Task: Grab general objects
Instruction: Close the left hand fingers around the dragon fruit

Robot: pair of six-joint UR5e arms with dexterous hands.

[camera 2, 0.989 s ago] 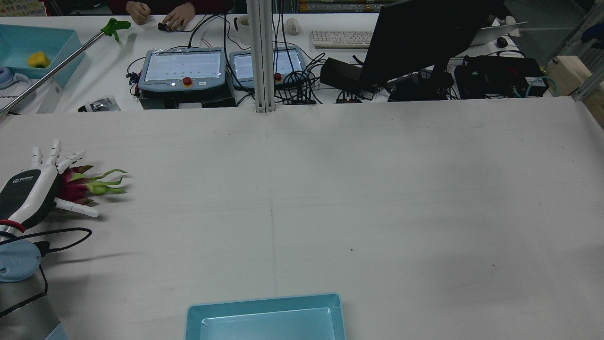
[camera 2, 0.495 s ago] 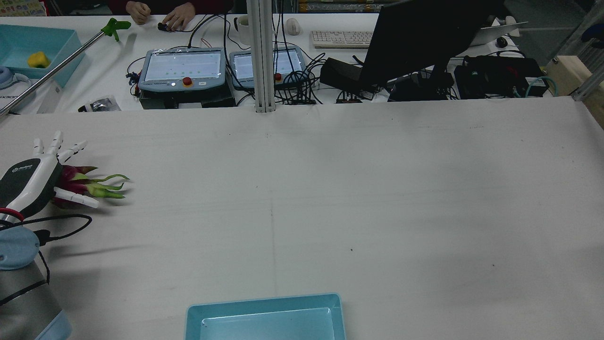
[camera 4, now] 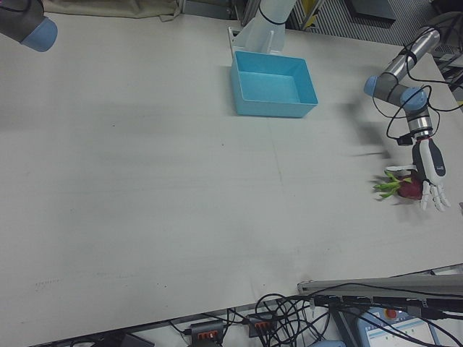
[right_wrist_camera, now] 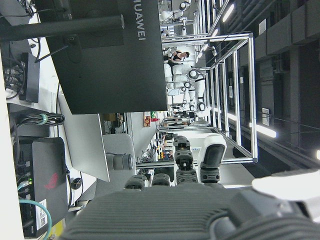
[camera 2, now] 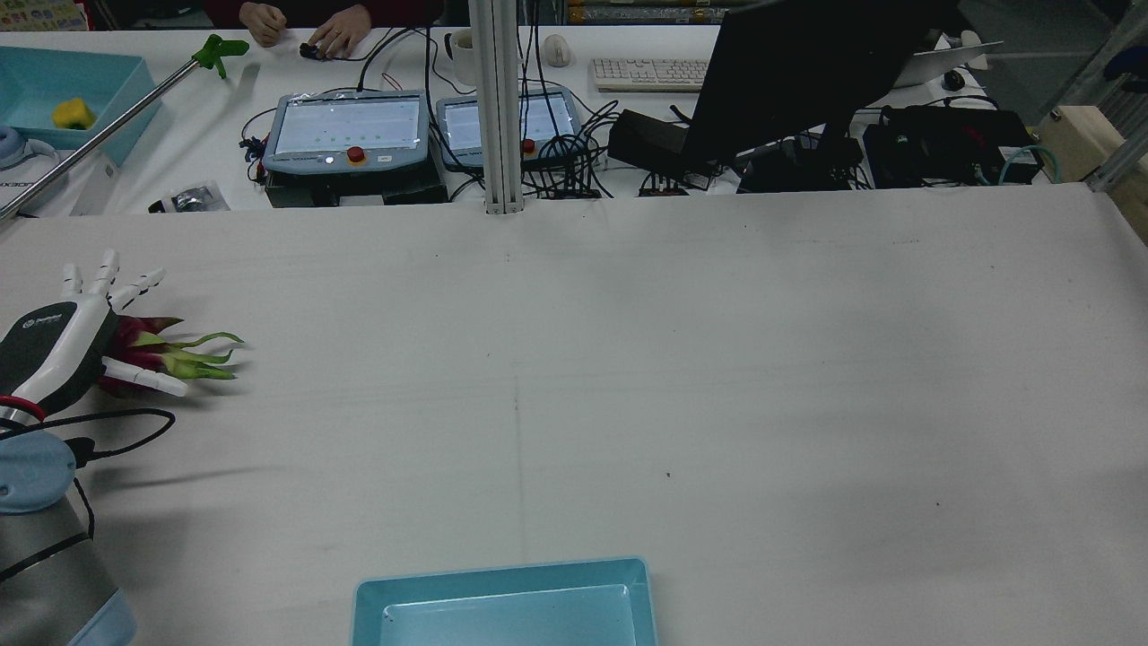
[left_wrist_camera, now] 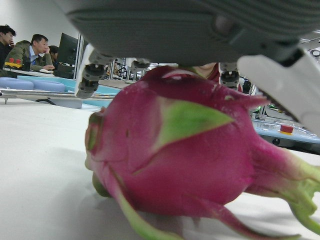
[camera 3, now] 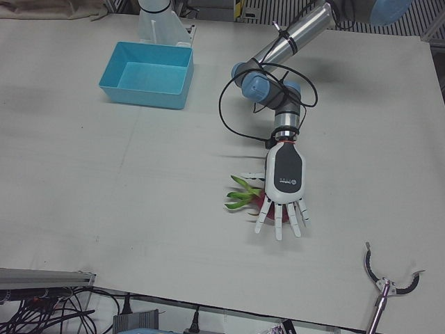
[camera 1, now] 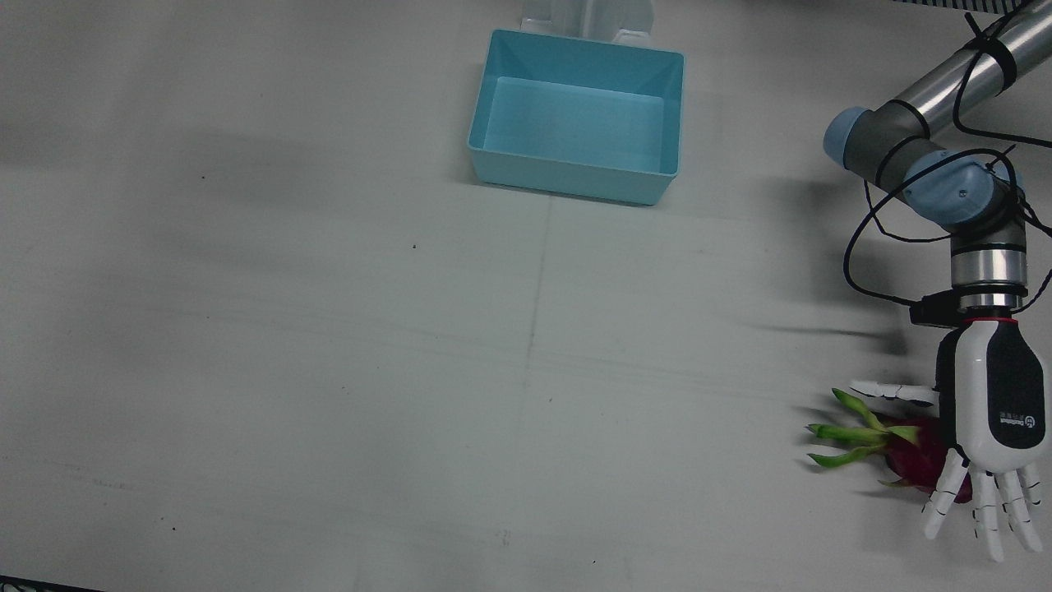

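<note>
The robot's left hand (camera 1: 993, 419) is hovering palm-down over a dragon fruit (camera 1: 916, 452) lying on the white table (camera 1: 329, 370) at its far left edge, fingers (camera 1: 982, 510) spread wide, apparently not gripping. A blue bin (camera 1: 575, 115) is sitting well apart, near the robot. The right hand (right_wrist_camera: 190, 210) is visible only in its own camera; its state cannot be told.

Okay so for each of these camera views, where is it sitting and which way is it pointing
Front: overhead; left hand, dragon fruit, blue bin.
Rear: high behind, facing operators; left hand.
Left-front: operators' side; left arm, hand.
Right-front: same side; bin, fruit.
Left hand view: under palm, fruit.
Right hand view: raised, monitor.
Shared: front and rear show fruit.
</note>
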